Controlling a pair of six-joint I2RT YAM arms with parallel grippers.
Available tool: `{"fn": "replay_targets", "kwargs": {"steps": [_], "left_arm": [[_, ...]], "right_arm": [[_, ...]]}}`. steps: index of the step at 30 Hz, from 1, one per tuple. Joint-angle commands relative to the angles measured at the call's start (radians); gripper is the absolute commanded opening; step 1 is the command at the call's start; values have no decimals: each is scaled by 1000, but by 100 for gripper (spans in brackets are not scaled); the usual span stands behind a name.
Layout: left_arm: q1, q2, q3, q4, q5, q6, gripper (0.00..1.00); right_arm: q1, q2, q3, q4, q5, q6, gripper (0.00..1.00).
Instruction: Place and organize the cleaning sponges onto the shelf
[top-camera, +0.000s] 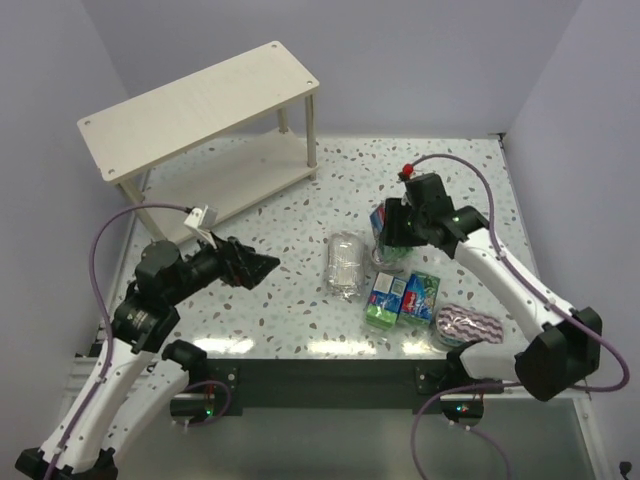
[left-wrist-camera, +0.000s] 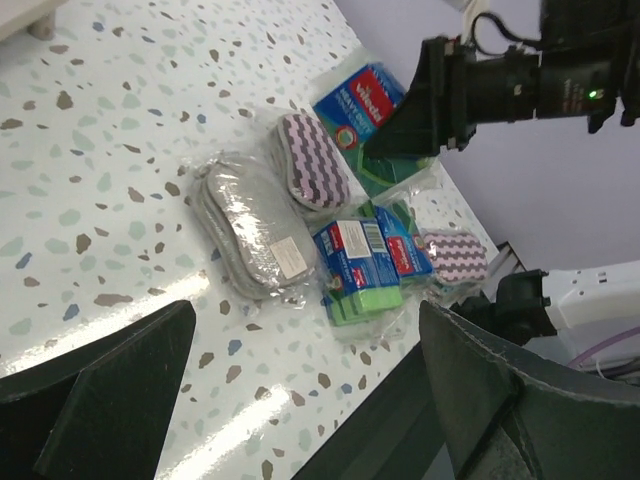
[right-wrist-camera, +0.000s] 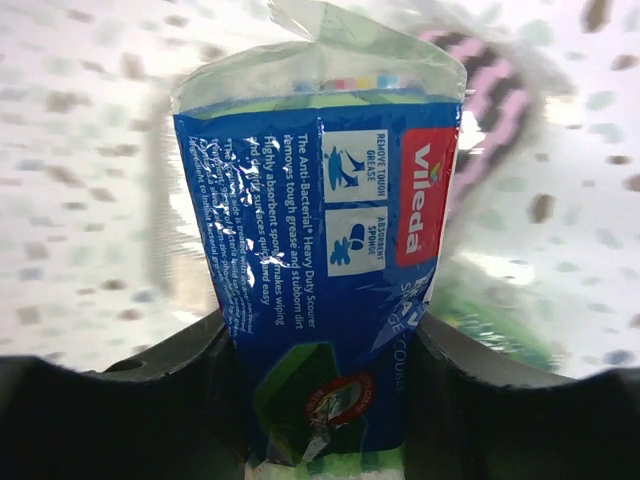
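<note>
One blue pack, printed "Vileda", "Remove tough grease", "Absorbent sponge", is clamped in my right gripper, nearer the table's right edge, well apart from the shelf at the far-left corner. My right arm reaches forward, elbow bent; my left gripper hangs wide open.
</note>
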Motion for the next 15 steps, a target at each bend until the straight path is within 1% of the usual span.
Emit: {"fn": "replay_targets", "kwargs": {"steps": [1, 2, 3, 4, 5, 6, 7, 8, 10, 11, 12, 13, 15], "left_arm": [[-4, 27, -63, 121, 117, -24, 100], [-5, 38, -81, 163, 182, -46, 100], [-4, 53, -103, 207, 215, -70, 100], [-4, 61, -147, 309, 241, -134, 100], [-5, 66, -169, 357, 275, -165, 100], [-7, 69, -186, 417, 278, -194, 100], [-13, 66, -212, 486, 277, -243, 100], [-18, 66, -223, 519, 262, -266, 100], [-41, 61, -245, 607, 243, -325, 100], [-54, 64, -252, 635, 217, -340, 100], [-68, 70, -253, 658, 206, -354, 100], [-106, 93, -253, 694, 192, -371, 100], [-154, 126, -249, 727, 140, -380, 100]], "right_arm": [[6, -114, 19, 53, -257, 165, 50], [6, -133, 1, 115, -304, 208, 50], [6, -148, -56, 169, -361, 248, 50], [6, -185, -93, 234, -473, 353, 50], [6, -202, -131, 369, -510, 412, 50], [6, -217, -207, 439, -547, 469, 50], [6, -249, -242, 500, -584, 566, 50], [6, -261, -295, 597, -596, 607, 50], [7, -286, -340, 685, -613, 705, 51], [6, -306, -378, 757, -619, 731, 51], [6, -312, -391, 789, -626, 757, 52], [6, -314, -398, 815, -635, 786, 52], [6, -311, -403, 842, -656, 805, 53]]}}
